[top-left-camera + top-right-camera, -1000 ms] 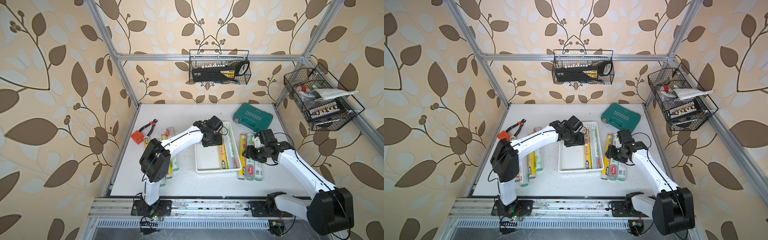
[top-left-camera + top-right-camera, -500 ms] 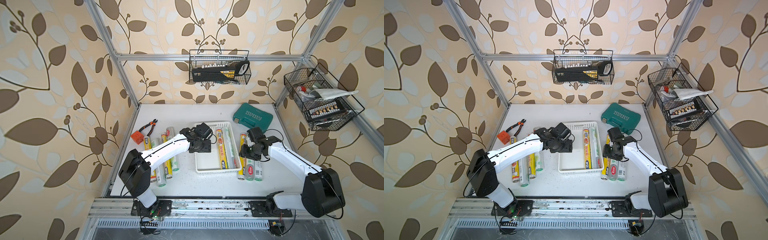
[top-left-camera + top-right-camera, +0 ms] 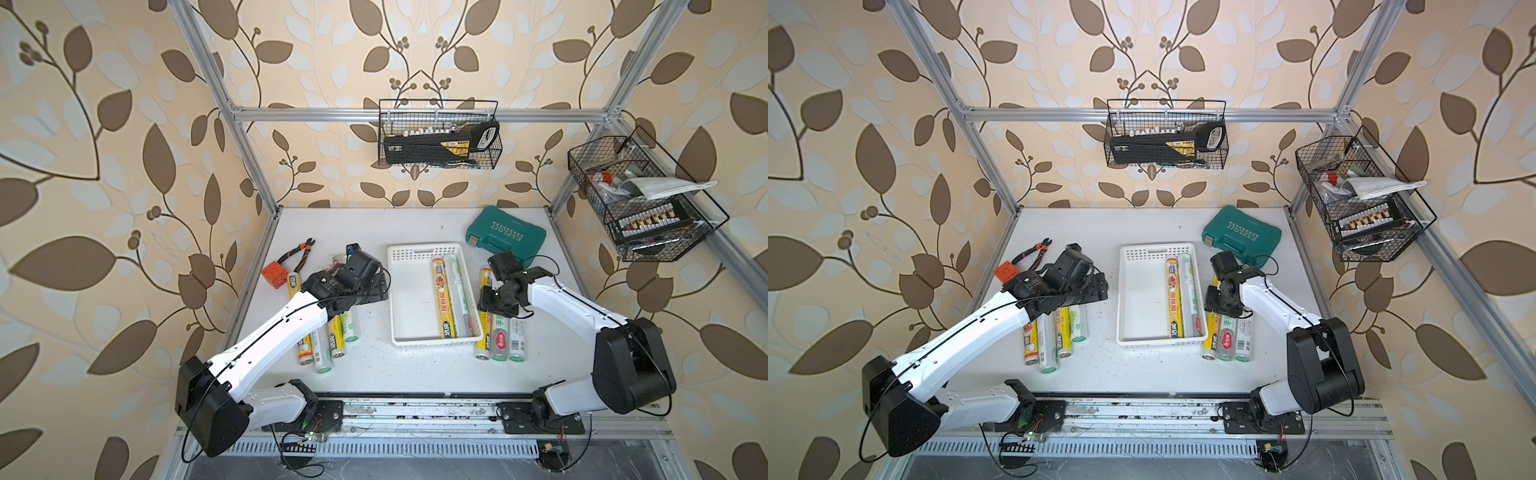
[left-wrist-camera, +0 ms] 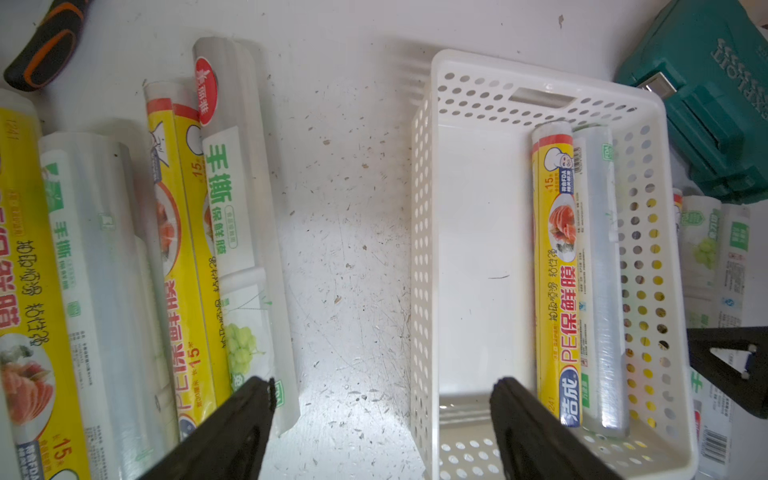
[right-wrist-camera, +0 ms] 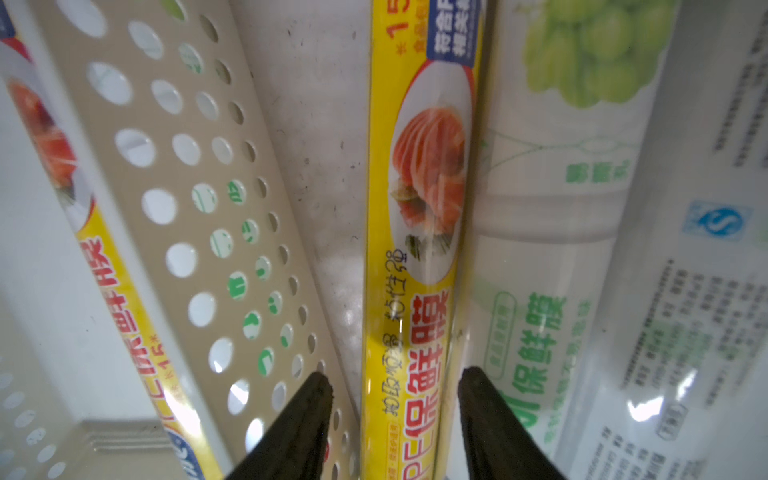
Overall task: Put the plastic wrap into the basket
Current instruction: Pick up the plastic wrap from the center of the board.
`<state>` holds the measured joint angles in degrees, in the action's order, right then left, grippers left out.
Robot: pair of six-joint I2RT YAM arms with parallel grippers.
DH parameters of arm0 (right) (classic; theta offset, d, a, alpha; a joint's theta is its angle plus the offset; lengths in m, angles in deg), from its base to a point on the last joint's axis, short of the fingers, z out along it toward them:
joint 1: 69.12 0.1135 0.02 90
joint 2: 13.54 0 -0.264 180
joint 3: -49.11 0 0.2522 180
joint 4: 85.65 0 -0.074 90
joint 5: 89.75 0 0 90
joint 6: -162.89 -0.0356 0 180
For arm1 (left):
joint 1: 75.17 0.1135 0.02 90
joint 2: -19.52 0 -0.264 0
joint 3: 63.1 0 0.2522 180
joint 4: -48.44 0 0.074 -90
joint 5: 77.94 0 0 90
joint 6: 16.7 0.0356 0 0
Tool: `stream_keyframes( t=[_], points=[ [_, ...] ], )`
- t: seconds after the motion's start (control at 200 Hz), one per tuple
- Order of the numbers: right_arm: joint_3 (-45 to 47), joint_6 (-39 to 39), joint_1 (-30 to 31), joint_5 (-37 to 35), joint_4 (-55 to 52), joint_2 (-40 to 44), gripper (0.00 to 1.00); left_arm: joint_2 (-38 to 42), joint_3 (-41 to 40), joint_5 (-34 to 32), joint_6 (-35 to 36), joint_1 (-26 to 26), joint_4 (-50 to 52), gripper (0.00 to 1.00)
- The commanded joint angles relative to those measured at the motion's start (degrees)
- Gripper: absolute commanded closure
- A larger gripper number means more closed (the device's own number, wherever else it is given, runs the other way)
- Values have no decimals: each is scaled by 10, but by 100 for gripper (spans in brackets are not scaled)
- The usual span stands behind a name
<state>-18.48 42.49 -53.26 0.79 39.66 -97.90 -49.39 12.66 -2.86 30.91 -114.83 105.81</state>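
Fingers point(image 5: 299, 419) of the right gripper point(image 5: 392, 378) stand astride a yellow roll point(image 5: 415, 249) of plastic wrap. They are spread a little wider than the roll, with a sliver of gap on the basket side, so by the right wrist view it is not clamped yet.

On the white surface point(image 3: 374, 224) the basket point(image 3: 424, 251) sits at centre, its long side running 12 to 6 o'clock in both top views. Two rolls point(image 3: 441, 299) already lie inside against its 3 o'clock wall. Four rolls point(image 3: 330, 345) lie at its 9 o'clock and three rolls point(image 3: 500, 340) at its 3 o'clock, all parallel to the basket.

The straddled roll is the innermost of the three, just beside the perforated wall. The fingers cross its long axis squarely, and the basket lies at 9 o'clock from them, over one low wall.

The right arm is plainly the nearer. The left gripper point(image 4: 382, 382) hangs on the basket's far side, fingers wide and empty over bare surface. The coming lift likely has to clear the rim, then carry briefly toward 9 o'clock, with the roll kept on its 12-to-6 line.
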Motion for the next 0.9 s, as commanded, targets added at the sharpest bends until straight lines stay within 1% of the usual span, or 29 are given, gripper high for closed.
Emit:
stream_keyframes(
  t=[0.0,0.225,0.515,0.78,0.895],
  points=[
    [-17,-8,6,-9,7,-13,48,24,-10,-30,3,9,6,13],
    [-13,-12,7,-11,16,-29,48,53,-29,-38,0,16,3,10],
    [-12,-11,8,-9,42,-58,48,51,-40,-21,-9,18,-10,9],
    [-13,-13,8,-6,57,-81,48,48,-41,-20,-10,18,-10,9],
    [-15,-12,9,-5,61,-94,48,48,-39,-8,-10,17,-10,10]
  ],
)
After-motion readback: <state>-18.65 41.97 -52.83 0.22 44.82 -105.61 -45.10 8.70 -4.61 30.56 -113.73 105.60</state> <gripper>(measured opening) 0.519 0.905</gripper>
